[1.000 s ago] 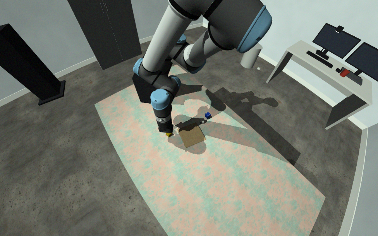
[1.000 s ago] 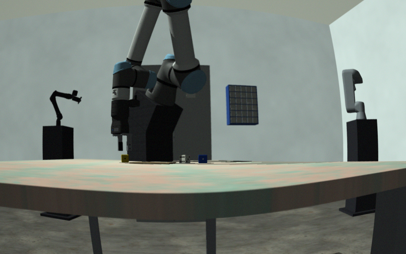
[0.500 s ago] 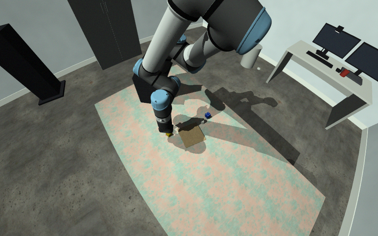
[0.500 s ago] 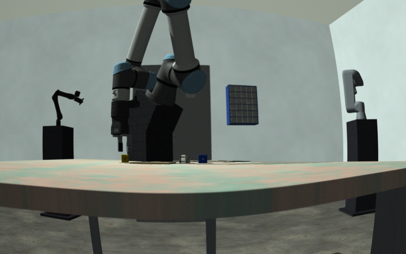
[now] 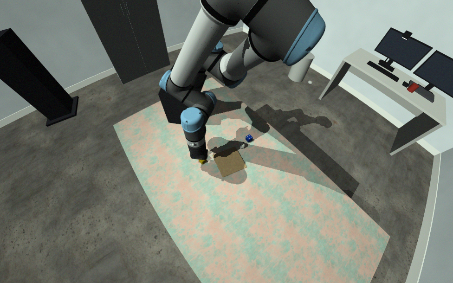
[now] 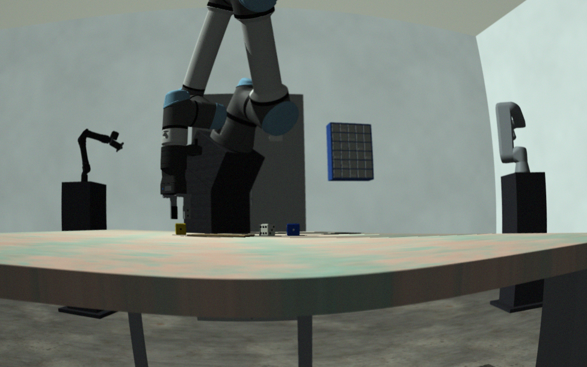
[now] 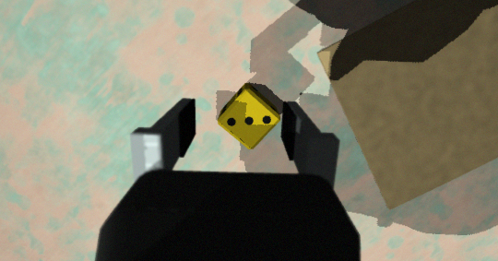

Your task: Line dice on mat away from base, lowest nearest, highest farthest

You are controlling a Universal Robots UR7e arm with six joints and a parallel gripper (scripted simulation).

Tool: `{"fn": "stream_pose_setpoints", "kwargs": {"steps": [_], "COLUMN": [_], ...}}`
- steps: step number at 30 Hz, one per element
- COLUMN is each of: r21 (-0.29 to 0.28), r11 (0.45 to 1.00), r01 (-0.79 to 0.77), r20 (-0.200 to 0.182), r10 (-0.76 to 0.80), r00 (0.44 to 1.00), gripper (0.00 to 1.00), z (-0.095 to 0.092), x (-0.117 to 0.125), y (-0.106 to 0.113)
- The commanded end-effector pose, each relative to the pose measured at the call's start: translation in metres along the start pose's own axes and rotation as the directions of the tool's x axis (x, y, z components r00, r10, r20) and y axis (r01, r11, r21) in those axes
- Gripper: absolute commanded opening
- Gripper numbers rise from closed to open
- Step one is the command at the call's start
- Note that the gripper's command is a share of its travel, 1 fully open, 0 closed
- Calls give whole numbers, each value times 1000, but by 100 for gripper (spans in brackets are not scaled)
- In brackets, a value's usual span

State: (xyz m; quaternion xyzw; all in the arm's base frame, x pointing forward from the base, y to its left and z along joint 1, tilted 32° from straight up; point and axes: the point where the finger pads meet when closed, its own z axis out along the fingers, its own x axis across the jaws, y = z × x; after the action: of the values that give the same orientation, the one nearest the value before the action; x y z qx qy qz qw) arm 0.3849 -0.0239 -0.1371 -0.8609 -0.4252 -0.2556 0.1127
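Observation:
A yellow die (image 7: pixel 249 117) showing three lies on the table just left of the tan mat (image 7: pixel 415 114). My gripper (image 7: pixel 239 118) is open and hangs a little above the die, its fingers either side of it without touching. From the side the fingers (image 6: pixel 173 210) end just above the yellow die (image 6: pixel 180 228). From above the gripper (image 5: pixel 200 158) covers most of that die (image 5: pixel 203 162), left of the mat (image 5: pixel 229 162). A white die (image 5: pixel 242 145) lies at the mat's far corner, off the mat, and a blue die (image 5: pixel 249 138) lies just beyond it. Both show from the side, white (image 6: pixel 266 229) and blue (image 6: pixel 293 228).
The robot's dark base block (image 5: pixel 175 105) stands at the table's far end behind the dice. My arm's shadow falls across the mat. The patterned table top stretches wide toward the near edge.

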Motion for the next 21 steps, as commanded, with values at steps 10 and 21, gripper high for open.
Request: {"fn": "stream_pose_setpoints", "kwargs": {"steps": [10,21], "r21": [-1,-1], "r11": [1000,1000], "r01": [0,0], "r20": [0,0], "r10": [0,0], "r00": [1000,1000], "gripper": [100,100], "z": [0,0], "x": [0,3], "y": [0,-1]}}
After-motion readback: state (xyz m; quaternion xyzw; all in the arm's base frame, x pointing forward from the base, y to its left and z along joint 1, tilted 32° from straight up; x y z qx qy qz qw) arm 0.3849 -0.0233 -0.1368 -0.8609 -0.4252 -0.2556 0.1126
